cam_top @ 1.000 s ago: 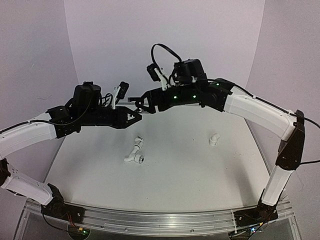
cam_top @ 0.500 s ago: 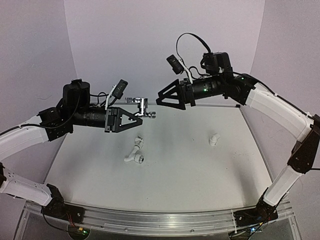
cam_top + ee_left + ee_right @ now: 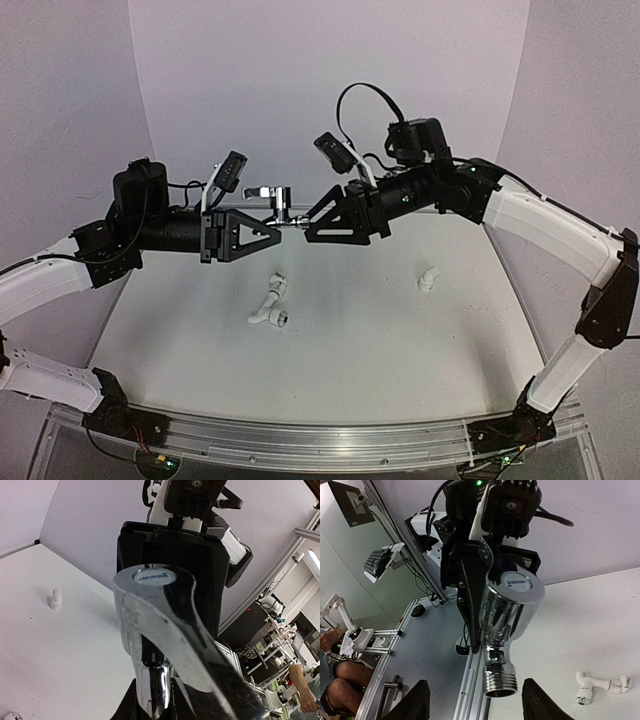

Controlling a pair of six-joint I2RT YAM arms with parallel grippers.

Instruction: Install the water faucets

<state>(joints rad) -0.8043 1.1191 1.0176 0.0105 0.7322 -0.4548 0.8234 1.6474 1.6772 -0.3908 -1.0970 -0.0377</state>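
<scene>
Spanning the lower frame of the top view, the worktop (image 3: 330, 350) lies below both arms. The left end effector (image 3: 272, 230) clamps the chrome faucet (image 3: 284, 207) in mid-air at frame centre. The right end effector (image 3: 308, 224) faces it, jaws parted, with the threaded stem between them. The white elbow fitting (image 3: 428, 278) rests at right of centre.

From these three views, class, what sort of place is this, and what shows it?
Likely a robotics lab bench: a white table walled by plain white panels, an aluminium rail at its near edge, and beyond it a monitor and a seated person.
</scene>
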